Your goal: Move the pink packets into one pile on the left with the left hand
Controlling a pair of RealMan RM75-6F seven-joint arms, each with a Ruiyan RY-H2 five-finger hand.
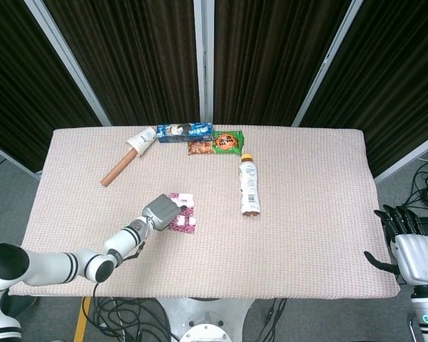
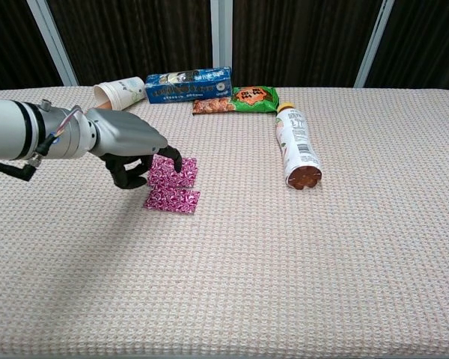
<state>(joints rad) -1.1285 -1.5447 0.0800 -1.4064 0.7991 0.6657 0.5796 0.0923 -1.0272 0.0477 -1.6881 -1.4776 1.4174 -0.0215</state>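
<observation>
Dark curtains hang behind a table (image 1: 321,235) covered in a pale woven cloth. Along its far edge lie a paper cup (image 2: 120,92), a blue box (image 2: 188,84), a green snack bag (image 2: 239,99) and, a little nearer, a bottle (image 2: 296,147) on its side. Three pink packets (image 2: 172,183) lie left of centre, overlapping, one a little nearer the front edge than the others. The left hand (image 2: 131,146) sits just to their left, fingers curled down with the fingertips (image 2: 176,160) resting on a farther packet. That packet's long axis runs roughly across the table, so a pull leftward would drag it sideways. The right hand (image 1: 412,246) hangs off the front right corner, fingers spread, holding nothing, well apart from everything.
</observation>
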